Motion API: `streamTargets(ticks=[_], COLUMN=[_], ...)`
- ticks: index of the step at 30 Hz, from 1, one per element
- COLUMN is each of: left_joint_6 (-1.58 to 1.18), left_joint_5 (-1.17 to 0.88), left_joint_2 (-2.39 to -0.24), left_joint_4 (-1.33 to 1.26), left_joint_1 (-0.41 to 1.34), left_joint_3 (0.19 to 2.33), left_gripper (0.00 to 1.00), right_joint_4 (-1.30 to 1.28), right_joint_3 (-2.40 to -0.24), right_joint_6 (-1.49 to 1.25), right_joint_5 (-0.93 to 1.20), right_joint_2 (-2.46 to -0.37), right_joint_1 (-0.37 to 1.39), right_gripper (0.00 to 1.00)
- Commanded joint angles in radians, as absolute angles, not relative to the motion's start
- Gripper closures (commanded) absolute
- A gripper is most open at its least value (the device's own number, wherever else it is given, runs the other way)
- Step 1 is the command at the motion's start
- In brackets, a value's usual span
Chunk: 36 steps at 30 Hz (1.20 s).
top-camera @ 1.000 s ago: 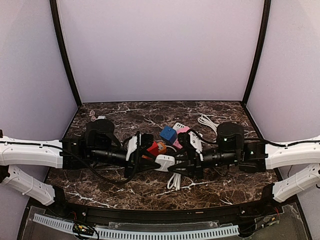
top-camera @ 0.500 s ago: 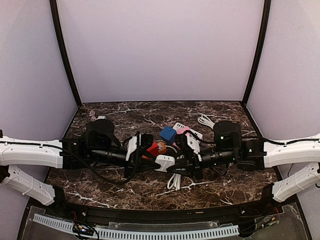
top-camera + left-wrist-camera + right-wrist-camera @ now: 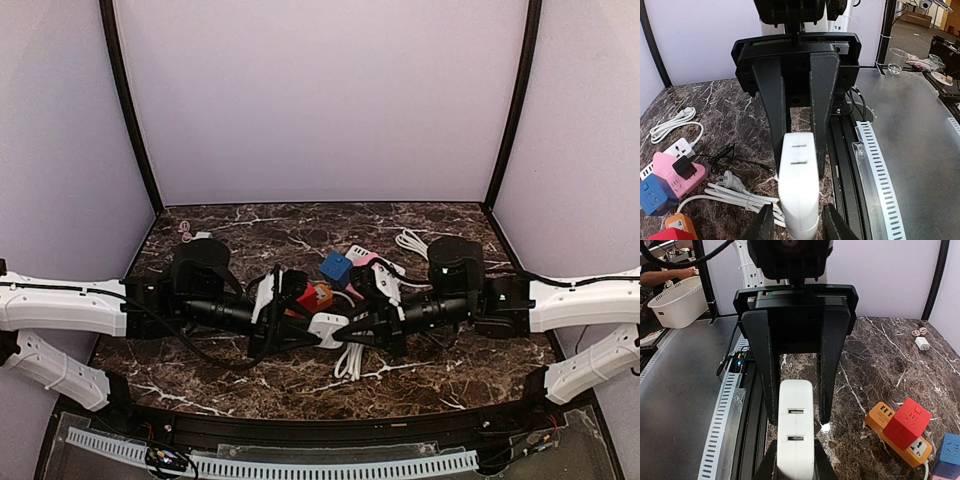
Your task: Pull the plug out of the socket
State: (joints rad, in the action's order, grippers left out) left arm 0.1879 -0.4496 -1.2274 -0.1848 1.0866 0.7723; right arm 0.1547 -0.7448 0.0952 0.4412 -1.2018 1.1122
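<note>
Find the white socket strip [image 3: 329, 324] between the two claws. Its long axis runs straight from one claw to the other, so each claw has one end directly ahead of its fingertips; neither arm is nearer.

The right claw [image 3: 795, 466] is clamped on its end of the strip, with its fingers pressed to both side walls. The left claw [image 3: 800, 226] has its fingers close on either side of the other end; thin dark gaps show beside them, so it is not gripping.

Treat the coming move as a pull along that axis, each claw drawing back toward its own base; close the left grip first.

You cannot pick out the plug for certain in any view. The wrist views show the slots on the strip's upper face; the top view does too. The left wrist view shows a white cable [image 3: 740, 197] lying on the table ahead of that claw and off to one side; the right wrist view shows instead a red cube socket [image 3: 907, 422] beside its claw.
</note>
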Motion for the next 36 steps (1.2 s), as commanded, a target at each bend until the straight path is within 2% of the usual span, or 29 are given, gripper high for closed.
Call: streamTargets(ticks=[1, 15, 21, 25, 27, 32, 36], left_joint_6=[0.191, 0.141, 0.148, 0.146, 0.133, 0.098, 0.074], left_joint_5=[-0.524, -0.667, -0.696, -0.697, -0.662, -0.518, -0.510], left_joint_2=[-1.238, -1.284, -1.290, -1.274, -1.257, -1.201, -1.176], left_joint_4=[-0.189, -0.224, -0.222, -0.222, -0.232, -0.267, -0.296], left_joint_1=[1.090, 1.090, 1.091, 1.091, 1.091, 1.086, 1.083], left_joint_3=[0.789, 0.825, 0.832, 0.827, 0.812, 0.744, 0.732], left_gripper=[0.66, 0.86, 0.86, 0.91, 0.86, 0.58, 0.54], right_joint_4=[0.158, 0.156, 0.161, 0.161, 0.160, 0.161, 0.162], right_joint_3=[-0.783, -0.808, -0.799, -0.790, -0.786, -0.771, -0.763], right_joint_6=[0.093, 0.107, 0.106, 0.106, 0.106, 0.099, 0.097], right_joint_5=[0.482, 0.507, 0.510, 0.502, 0.499, 0.491, 0.494], right_joint_2=[-1.191, -1.228, -1.224, -1.212, -1.205, -1.190, -1.188], right_joint_1=[1.108, 1.108, 1.109, 1.109, 1.109, 1.108, 1.108], right_gripper=[1.00, 1.00, 1.00, 1.00, 1.00, 1.00, 1.00])
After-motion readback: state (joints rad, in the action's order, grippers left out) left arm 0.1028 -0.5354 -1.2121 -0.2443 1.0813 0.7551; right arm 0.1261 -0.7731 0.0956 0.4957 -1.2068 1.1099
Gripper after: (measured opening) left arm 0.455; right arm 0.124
